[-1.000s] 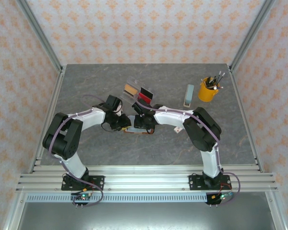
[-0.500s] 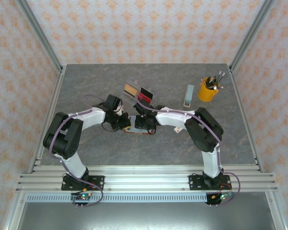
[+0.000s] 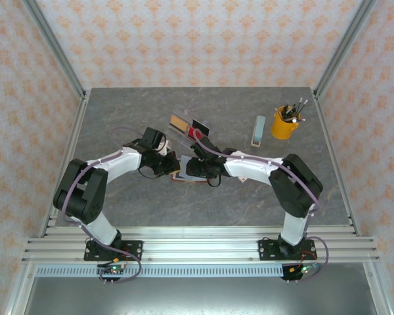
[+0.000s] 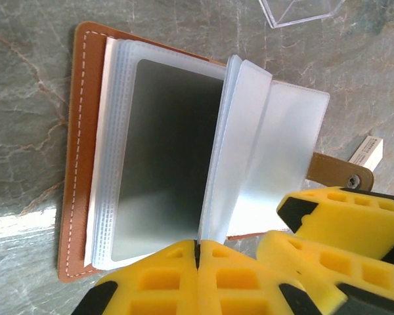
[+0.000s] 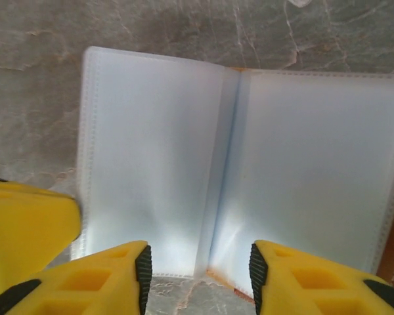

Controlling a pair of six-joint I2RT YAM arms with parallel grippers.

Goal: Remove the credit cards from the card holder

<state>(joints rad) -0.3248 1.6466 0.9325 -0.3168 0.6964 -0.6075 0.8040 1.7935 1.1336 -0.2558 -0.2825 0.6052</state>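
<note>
- card holder point(image 4: 79, 151): stitched brown leather, frosted plastic sleeves, lying open on marbled grey table point(image 4: 26, 79).
- left gripper point(image 4: 197, 252): pinched shut on one raised sleeve.
- right gripper point(image 5: 198, 262): jaws parted over sleeve fold, empty.

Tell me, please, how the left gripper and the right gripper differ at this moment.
The left gripper is shut, the right gripper open. The left gripper sits beside the dark card in its sleeve; the right gripper faces two sleeves that look empty. Both have yellow fingers and sit at the open card holder's edge.
</note>
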